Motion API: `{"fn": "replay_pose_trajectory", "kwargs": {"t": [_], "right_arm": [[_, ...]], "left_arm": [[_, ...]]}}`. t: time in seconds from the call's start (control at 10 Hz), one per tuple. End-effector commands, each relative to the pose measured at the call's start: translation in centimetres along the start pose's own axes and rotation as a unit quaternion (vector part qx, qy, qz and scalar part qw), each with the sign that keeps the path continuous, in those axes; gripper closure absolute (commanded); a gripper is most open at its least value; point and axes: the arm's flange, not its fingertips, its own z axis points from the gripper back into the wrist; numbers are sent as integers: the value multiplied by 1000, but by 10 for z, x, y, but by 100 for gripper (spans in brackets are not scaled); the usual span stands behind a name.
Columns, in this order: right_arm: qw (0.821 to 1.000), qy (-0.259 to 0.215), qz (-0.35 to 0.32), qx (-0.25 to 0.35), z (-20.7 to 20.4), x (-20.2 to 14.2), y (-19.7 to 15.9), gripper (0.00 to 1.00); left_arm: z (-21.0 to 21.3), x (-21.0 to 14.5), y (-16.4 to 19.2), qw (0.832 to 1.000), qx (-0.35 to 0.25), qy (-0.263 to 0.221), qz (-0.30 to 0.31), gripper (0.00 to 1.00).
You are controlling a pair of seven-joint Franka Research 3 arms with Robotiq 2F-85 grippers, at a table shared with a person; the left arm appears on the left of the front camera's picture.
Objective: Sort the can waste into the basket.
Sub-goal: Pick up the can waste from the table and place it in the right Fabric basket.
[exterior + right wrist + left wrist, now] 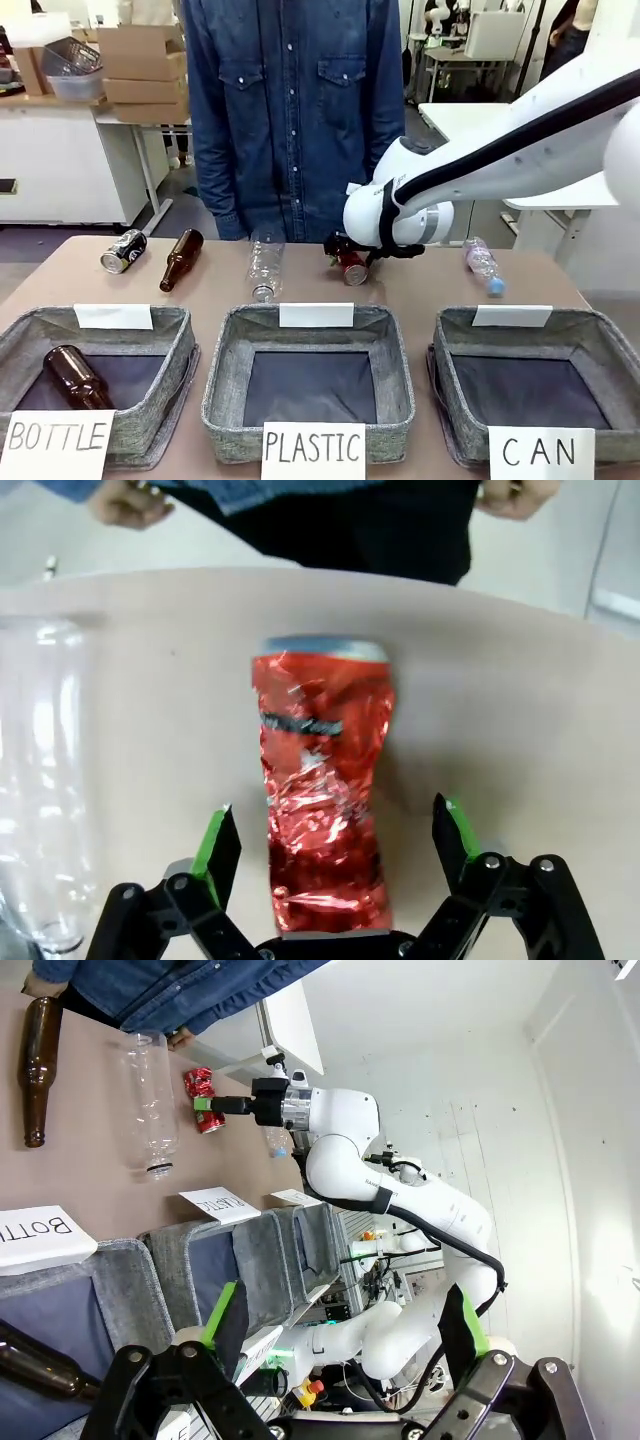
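Note:
The red dented can (pixel 353 268) lies on the table's far middle, in front of the person. My right gripper (pixel 345 256) is low over it. In the right wrist view the red can (pixel 322 780) lies lengthwise between the open fingers (pixel 216 842), which stand apart from its sides; the right gripper (pixel 333 832) holds nothing. The dark can (pixel 123 250) lies at the far left of the table. At the front right stands the grey basket (pixel 590 345) with the "CAN" card, nothing in it. My left gripper (pixel 343 1320) is open and raised above the baskets.
A clear plastic bottle (pixel 264 266) lies just left of the red can, and a brown bottle (pixel 181 259) farther left. A small plastic bottle (pixel 483 264) lies at the far right. The "PLASTIC" basket (pixel 225 350) stands in the middle; the "BOTTLE" basket (pixel 180 345) holds a brown bottle (pixel 75 377).

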Motion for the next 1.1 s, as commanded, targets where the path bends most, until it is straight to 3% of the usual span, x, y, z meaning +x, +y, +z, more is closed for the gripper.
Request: {"fn": "replay_pose_trajectory", "kwargs": {"t": [0.0,0.6,0.7,0.8,0.9,1.0], "right_arm": [[1000,8,-11,-2,0,11,14,0],[1000,15,-7,-8,0,8,14,0],[1000,17,-3,-8,0,7,14,57],[1000,22,-2,-4,0,7,14,58],[1000,24,0,-4,0,6,13,100],[1000,24,0,-5,0,6,13,100]], "left_arm": [[-1,0,-1,1000,-12,-6,-10,0],[-1,0,-1,1000,-12,-6,-10,0],[-1,0,-1,1000,-12,-6,-10,0],[-1,0,-1,1000,-12,-6,-10,0],[-1,0,-1,1000,-12,-6,-10,0],[-1,0,-1,1000,-12,-6,-10,0]]}}
